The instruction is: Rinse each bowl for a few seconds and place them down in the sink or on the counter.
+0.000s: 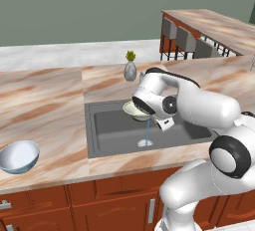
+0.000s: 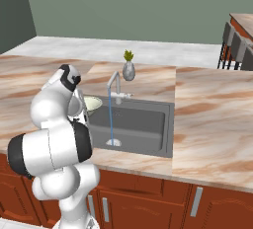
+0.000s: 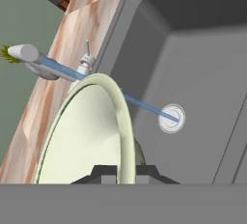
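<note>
The gripper (image 3: 120,172) is clenched on the rim of the cream-green bowl (image 3: 84,136) and holds it tilted over the sink (image 1: 107,125), beside the thin water stream (image 1: 147,133) from the faucet (image 2: 114,82). The pale blue-white bowl (image 1: 19,156) rests on the counter (image 1: 45,110), well left of the sink.

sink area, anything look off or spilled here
Nothing spilled. The small cream bowl, clamped at its rim by the fingers, is held over the sink beside the water stream, not under it. The blue bowl sits upright on the counter.
</note>
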You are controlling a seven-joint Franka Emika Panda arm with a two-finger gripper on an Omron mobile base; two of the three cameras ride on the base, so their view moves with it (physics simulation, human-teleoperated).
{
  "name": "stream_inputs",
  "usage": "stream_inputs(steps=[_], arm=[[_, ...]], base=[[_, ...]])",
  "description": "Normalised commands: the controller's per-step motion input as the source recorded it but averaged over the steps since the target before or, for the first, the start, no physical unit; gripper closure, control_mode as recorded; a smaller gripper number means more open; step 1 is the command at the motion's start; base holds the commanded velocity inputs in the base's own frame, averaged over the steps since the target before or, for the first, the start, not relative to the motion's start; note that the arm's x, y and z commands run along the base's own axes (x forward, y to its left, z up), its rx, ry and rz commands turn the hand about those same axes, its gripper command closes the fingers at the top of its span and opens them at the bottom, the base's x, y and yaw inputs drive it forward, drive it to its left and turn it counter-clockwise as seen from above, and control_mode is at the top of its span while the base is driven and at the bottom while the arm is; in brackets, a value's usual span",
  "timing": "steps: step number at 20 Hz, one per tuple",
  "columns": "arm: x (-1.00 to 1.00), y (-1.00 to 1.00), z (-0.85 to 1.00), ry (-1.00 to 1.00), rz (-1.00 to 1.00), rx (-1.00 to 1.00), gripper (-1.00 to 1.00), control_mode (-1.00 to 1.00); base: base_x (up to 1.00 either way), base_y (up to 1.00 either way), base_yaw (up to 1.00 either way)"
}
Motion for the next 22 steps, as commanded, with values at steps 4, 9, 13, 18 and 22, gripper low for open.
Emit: stream_inputs(steps=[4,9,13,18,22], arm=[[0.01,-0.21,0.1,0.04,-0.02,-0.05,1.0,-1.0],[0.0,-0.17,0.06,0.04,-0.02,-0.04,1.0,-1.0],[0.03,-0.15,0.01,0.05,-0.02,-0.03,1.0,-1.0],[0.06,-0.13,0.01,0.05,-0.02,-0.04,1.0,-1.0],[0.13,-0.13,0.02,0.05,-0.02,-0.03,1.0,-1.0]], base=[[0.0,0.0,0.0],[0.0,0.0,0.0],[0.0,0.0,0.0],[0.0,0.0,0.0],[0.0,0.0,0.0]])
